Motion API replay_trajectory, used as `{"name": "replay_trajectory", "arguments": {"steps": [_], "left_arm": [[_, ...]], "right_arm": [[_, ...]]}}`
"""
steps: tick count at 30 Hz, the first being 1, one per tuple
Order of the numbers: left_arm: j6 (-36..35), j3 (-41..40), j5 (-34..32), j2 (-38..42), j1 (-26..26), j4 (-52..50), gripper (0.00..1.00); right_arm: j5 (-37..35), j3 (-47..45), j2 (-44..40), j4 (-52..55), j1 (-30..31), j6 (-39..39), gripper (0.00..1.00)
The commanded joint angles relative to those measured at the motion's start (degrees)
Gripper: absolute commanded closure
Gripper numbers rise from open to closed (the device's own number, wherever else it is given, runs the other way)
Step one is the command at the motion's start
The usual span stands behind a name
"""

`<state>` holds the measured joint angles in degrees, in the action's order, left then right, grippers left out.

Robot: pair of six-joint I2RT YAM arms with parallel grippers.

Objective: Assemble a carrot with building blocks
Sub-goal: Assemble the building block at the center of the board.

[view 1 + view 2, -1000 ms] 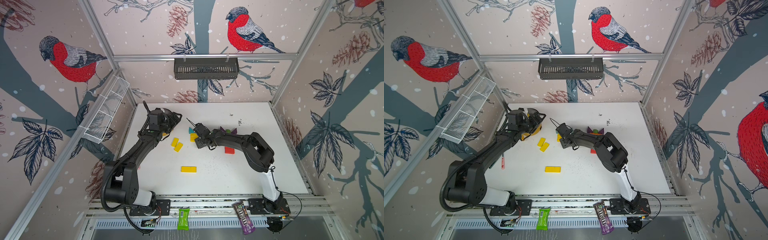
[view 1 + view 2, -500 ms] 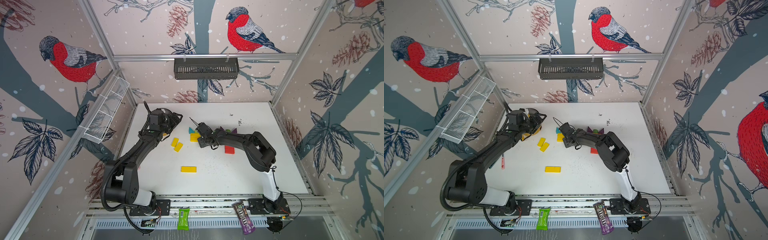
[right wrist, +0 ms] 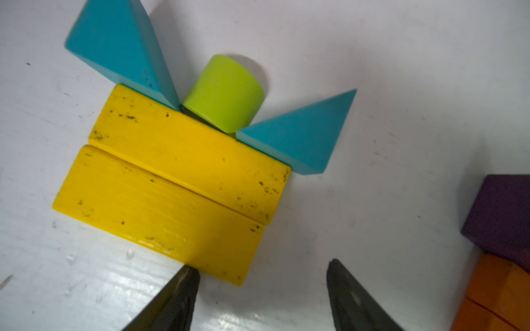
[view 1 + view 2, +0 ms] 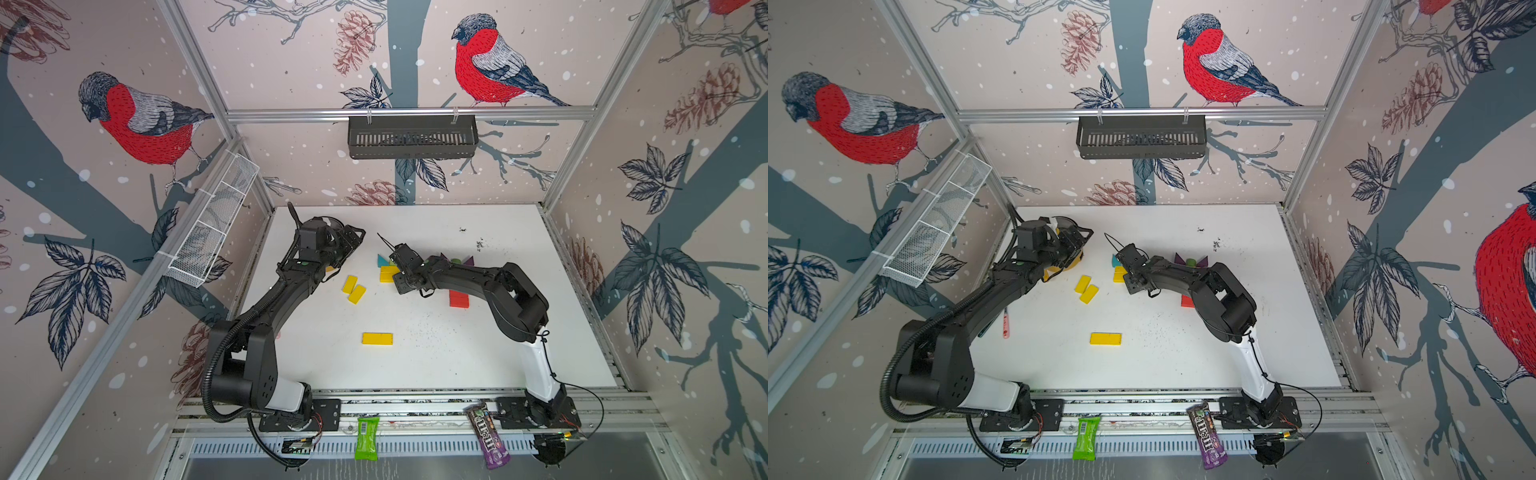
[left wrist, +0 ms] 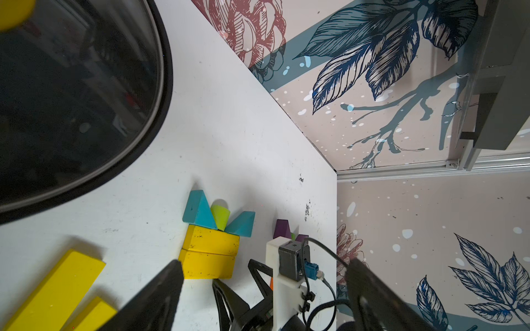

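Carrot-in-progress [image 4: 388, 274] sits mid-frame in both top views: two yellow bars [image 3: 172, 183] flush together, teal triangles [image 3: 298, 134] and a lime-green piece [image 3: 226, 91] fanned along one edge. Right gripper [image 3: 261, 272] hovers just beside the outer bar, jaws apart, empty. Left gripper [image 5: 263, 266], spread and empty too, hangs near the dark lid [image 5: 71, 100]. The next bar, I'd say, wants lowering flush, not nudging those leaves.

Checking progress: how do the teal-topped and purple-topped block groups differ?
The teal-topped group has teal triangles with yellow bars; the purple-topped group, purple triangles with orange bars and red bars. The teal-topped one lies partly under the right gripper, the purple-topped one partly under the right arm. Both hold a lime-green block between their triangles.
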<state>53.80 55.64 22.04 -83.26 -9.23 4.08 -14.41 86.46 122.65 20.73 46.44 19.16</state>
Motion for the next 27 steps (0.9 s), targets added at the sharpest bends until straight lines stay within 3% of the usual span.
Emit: {"name": "replay_trajectory", "arguments": {"steps": [1,11,17,27], "left_arm": [[0.1,0.0,0.3,-0.1,0.0,2.2,0.11],[0.1,0.0,0.4,-0.1,-0.1,2.2,0.11],[-0.4,0.2,-1.0,1.2,0.1,1.4,0.11],[-1.0,0.4,-5.9,7.7,8.0,-0.9,0.1]], "right_arm": [[-0.3,0.4,-0.1,0.2,0.0,-0.5,0.27],[-1.3,-1.5,-4.0,0.8,2.6,0.4,0.27],[-5.3,-2.9,-7.1,-0.7,5.6,1.9,0.25],[-7.4,-5.3,-11.6,1.5,15.2,6.7,0.15]]}}
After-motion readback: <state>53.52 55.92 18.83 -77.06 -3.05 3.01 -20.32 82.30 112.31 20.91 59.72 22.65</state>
